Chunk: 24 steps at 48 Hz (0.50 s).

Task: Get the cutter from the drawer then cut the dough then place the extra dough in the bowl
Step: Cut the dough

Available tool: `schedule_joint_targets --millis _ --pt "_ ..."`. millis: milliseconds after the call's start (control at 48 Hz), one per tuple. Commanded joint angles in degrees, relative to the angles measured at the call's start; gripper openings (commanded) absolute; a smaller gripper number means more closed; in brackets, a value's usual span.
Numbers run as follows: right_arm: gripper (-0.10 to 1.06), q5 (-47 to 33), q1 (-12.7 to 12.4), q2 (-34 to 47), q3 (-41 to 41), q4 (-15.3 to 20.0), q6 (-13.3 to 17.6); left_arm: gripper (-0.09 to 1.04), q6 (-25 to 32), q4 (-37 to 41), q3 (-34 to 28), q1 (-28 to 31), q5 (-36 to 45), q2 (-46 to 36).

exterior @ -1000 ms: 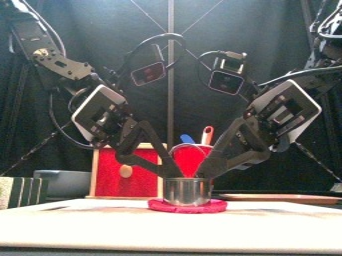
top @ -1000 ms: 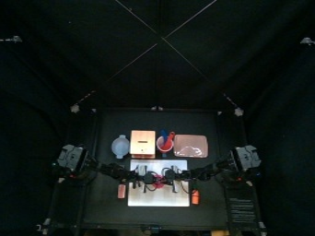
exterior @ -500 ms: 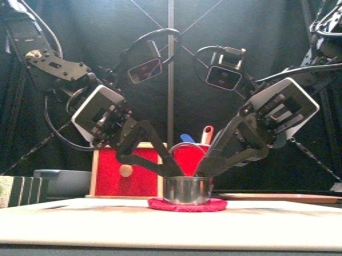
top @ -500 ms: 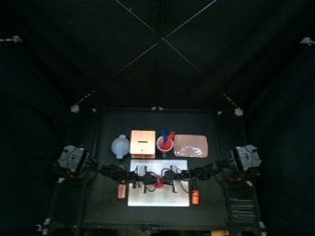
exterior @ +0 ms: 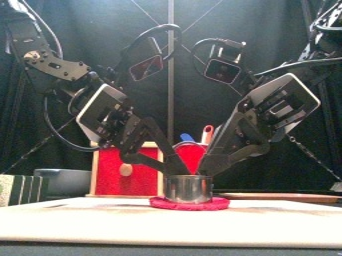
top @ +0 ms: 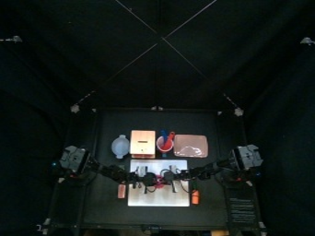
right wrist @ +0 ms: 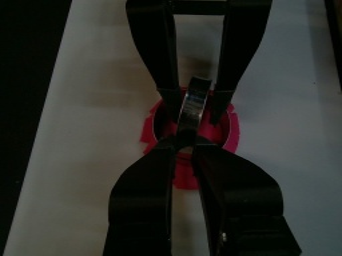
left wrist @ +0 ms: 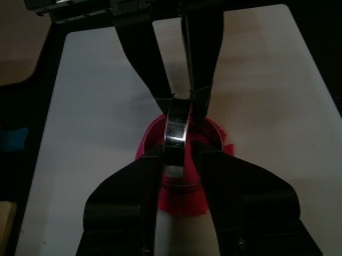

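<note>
Cutter (exterior: 189,188) sitting on the pink dough disc (exterior: 189,204) on the white cutting board (exterior: 80,218), I'm watching my left gripper (exterior: 166,179) and right gripper (exterior: 211,179) both pinching its rim from opposite sides

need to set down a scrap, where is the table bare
Bare: front strip of the white board, in front of the dough. Crowded: mid-board, where both grippers grip the cutter; behind: bowl, wooden box, red cup, pink tray.
</note>
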Motion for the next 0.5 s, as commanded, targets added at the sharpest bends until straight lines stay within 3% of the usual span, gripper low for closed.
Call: schedule_joint_targets --millis 21,146,375,500 --pt "0.51 0.26 -0.35 -2.55 -0.44 -0.7 0.09 0.73 0.53 0.18 -0.18 -0.26 -0.7 -2.11" --pt "0.55 0.35 -0.35 -4.31 -0.18 -0.97 0.26 0.73 1.14 0.18 0.09 -0.26 -1.32 -3.25" --pt "0.77 0.35 -0.44 -6.5 0.0 -0.97 0.26 0.73 1.32 0.0 0.53 -0.26 -2.64 -5.01" --pt "0.82 0.35 -0.44 -6.59 -0.26 -0.62 0.35 0.73 1.32 -0.09 0.7 -0.26 -3.43 -5.36"
